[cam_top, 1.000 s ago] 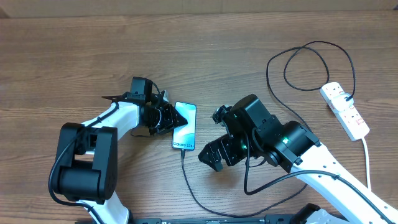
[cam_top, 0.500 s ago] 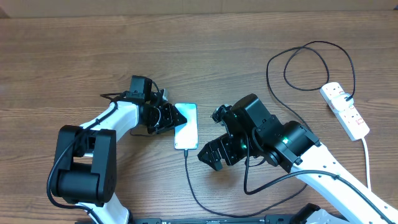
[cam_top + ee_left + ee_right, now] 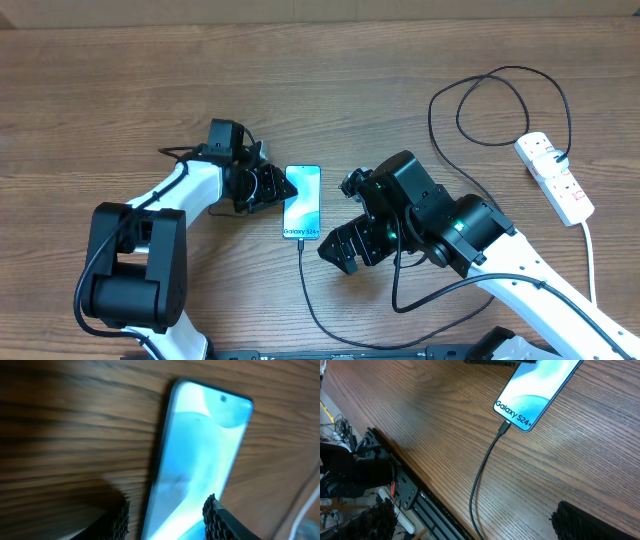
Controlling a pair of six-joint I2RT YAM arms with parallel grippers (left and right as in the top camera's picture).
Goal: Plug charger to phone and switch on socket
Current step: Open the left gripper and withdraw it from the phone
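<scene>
Left wrist, left gripper [image 3: 167, 510] spread, near end of phone [image 3: 200, 450] lying between its jaws

phone [image 3: 540, 390], "Galaxy S24+" in dark letters on its light-blue screen, near one short end

- The phone [image 3: 200, 455] is blurred in the left wrist view, and its near end is cut off by the bottom edge.
- In the right wrist view, only the labelled end of the phone is shown; the rest is cut off at the top.
- The cable [image 3: 478, 472] is cut off at the bottom edge there.
- On the power strip [image 3: 555, 178], on or off is too small to be read.
- Contact between the left tool [image 3: 278, 188] and the phone cannot be made out from overhead.
</scene>
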